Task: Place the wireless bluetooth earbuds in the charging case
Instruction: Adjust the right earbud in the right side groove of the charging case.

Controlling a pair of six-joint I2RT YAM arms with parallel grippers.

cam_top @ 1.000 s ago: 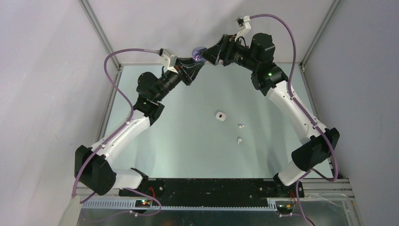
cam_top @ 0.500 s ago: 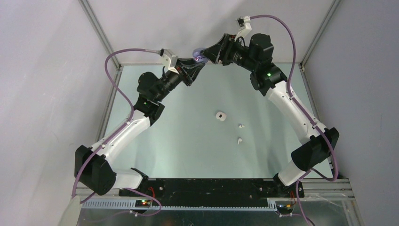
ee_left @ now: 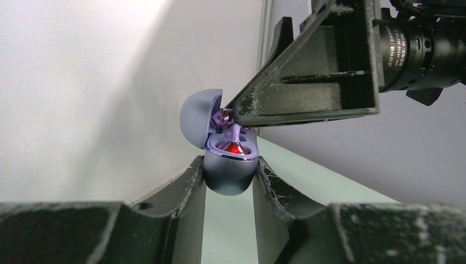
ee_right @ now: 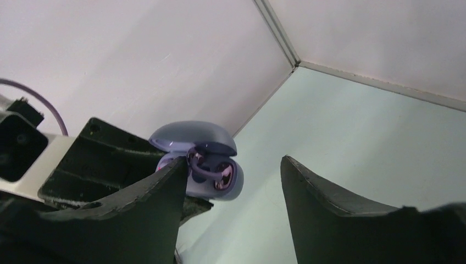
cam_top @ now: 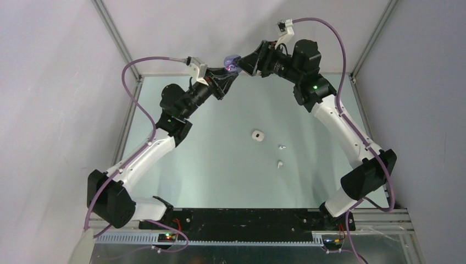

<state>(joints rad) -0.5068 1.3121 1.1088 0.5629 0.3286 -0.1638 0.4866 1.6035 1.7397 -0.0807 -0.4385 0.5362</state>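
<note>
Two grippers are brought together above the far edge of the table (cam_top: 220,170). The purple case (ee_left: 229,165) is clamped by its lower shell between the fingers of the left gripper (cam_top: 228,71). Its lid is open and its mouth is turned up, so that the sockets are presented to the right gripper (cam_top: 243,64). The right fingers are spread wide and nothing is held between them. One fingertip is laid at the case mouth against a purple earbud (ee_left: 222,116), probably to press it home; whether it is fully seated cannot be told. A white case (cam_top: 257,135) and two white earbuds (cam_top: 282,147) are found on the pale green surface, well apart from both grippers. The cell is enclosed by plain grey walls and metal frame posts (cam_top: 109,27).
</note>
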